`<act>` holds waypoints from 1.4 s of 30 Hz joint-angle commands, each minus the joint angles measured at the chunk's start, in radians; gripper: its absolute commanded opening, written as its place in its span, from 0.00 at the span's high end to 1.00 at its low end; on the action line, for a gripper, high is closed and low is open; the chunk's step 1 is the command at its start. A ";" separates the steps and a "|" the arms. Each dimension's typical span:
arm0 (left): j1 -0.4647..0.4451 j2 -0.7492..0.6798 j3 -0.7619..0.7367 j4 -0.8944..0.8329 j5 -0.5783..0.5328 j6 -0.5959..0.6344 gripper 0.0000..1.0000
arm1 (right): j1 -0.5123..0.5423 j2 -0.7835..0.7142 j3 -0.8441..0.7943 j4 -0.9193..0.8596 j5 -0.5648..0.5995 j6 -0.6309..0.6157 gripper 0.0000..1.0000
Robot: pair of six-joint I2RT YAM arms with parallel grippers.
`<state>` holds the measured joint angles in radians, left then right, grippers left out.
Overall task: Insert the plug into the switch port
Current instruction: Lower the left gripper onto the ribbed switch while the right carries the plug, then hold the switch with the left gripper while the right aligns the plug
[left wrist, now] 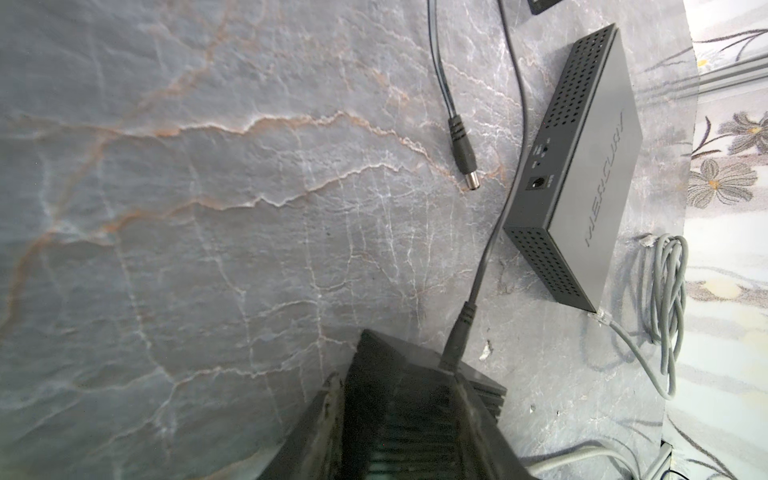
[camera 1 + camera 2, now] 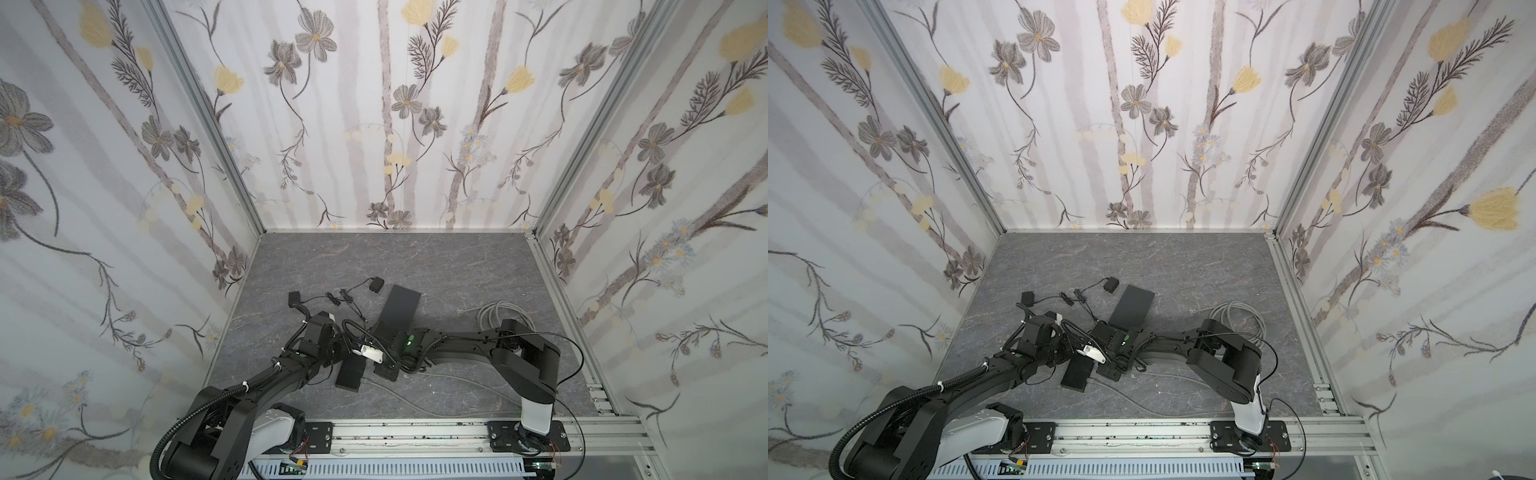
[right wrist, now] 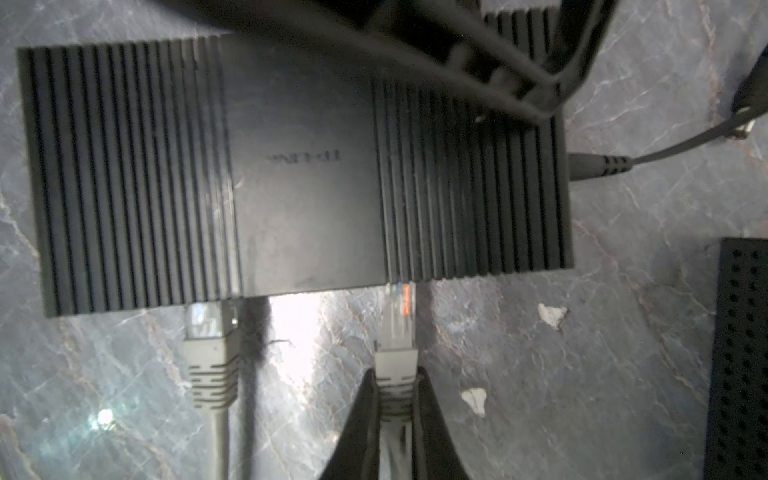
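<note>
In the right wrist view the black ribbed switch (image 3: pixel 299 166) lies flat on the marble floor. My right gripper (image 3: pixel 395 384) is shut on the grey boot of the plug (image 3: pixel 397 324). The plug's clear tip meets the switch's front edge and shows more of its length than the neighbouring grey plug (image 3: pixel 208 328) seated in another port. My left gripper (image 1: pixel 399 399) is part open across the switch (image 1: pixel 390 374), a finger against each side, beside a black power lead (image 1: pixel 457 336) entering it. In both top views the two grippers (image 2: pixel 347 353) (image 2: pixel 384 368) meet over the switch (image 2: pixel 351 374).
A second grey perforated switch (image 1: pixel 590 166) lies close by, with a loose black barrel plug (image 1: pixel 463 153) beside it. A coil of grey cable (image 2: pixel 490 316) sits to the right. Two black wall adapters (image 2: pixel 376 286) (image 2: pixel 294 297) and thin black leads lie further back.
</note>
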<state>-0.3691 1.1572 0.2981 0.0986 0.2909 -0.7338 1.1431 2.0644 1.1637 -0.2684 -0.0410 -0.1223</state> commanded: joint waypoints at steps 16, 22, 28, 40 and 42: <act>-0.071 0.032 -0.070 0.113 0.047 -0.070 0.57 | -0.001 0.008 0.057 0.121 -0.053 0.060 1.00; -0.073 0.045 -0.083 0.129 0.064 -0.042 0.73 | -0.004 -0.004 0.036 0.137 -0.047 0.054 1.00; -0.072 0.060 -0.080 0.128 0.111 -0.037 0.76 | -0.012 -0.014 0.019 0.152 -0.051 0.046 1.00; -0.093 0.156 -0.108 0.266 0.190 -0.091 0.75 | -0.024 -0.019 0.025 0.205 0.000 0.087 1.00; -0.105 0.141 -0.109 0.255 0.185 -0.093 0.75 | -0.028 -0.021 0.034 0.207 0.024 0.097 1.00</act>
<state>-0.4454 1.2999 0.2001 0.5152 0.2726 -0.7795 1.1198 2.0537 1.1725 -0.3424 -0.0418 -0.0425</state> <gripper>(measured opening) 0.249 0.118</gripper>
